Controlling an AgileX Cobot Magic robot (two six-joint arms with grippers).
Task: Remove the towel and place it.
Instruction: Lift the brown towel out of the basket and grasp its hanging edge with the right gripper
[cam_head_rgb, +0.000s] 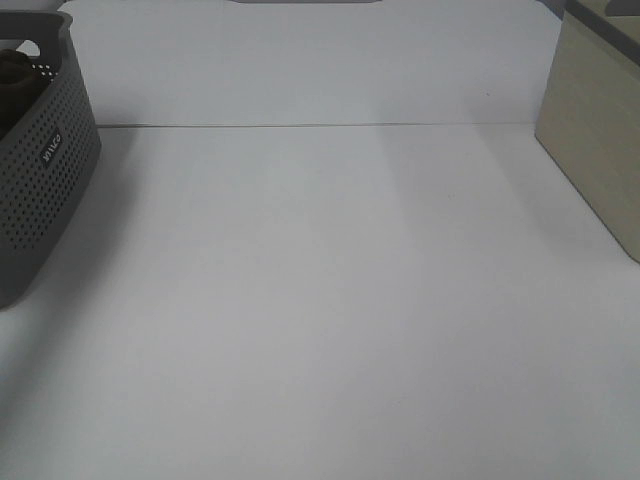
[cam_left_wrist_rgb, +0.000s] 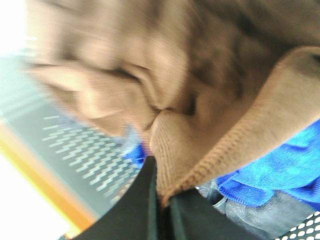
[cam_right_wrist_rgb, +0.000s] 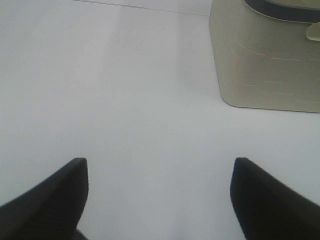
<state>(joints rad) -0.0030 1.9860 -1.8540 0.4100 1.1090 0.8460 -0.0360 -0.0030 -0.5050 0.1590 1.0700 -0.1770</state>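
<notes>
My left gripper (cam_left_wrist_rgb: 161, 200) clamps the hem of the towel (cam_left_wrist_rgb: 200, 100) inside the grey basket (cam_head_rgb: 50, 170), ready to lift it out. My right gripper (cam_right_wrist_rgb: 161, 167) hangs empty, jaws spread, over the table (cam_right_wrist_rgb: 125, 75).

One grey basket (cam_head_rgb: 40, 190), one beige bin (cam_head_rgb: 595, 150) — one brown towel (cam_left_wrist_rgb: 200, 75), one blue cloth (cam_left_wrist_rgb: 285, 170).

The brown terry towel (cam_left_wrist_rgb: 200, 100) lies crumpled, its stitched hem over blue cloth (cam_left_wrist_rgb: 280, 170).
</notes>
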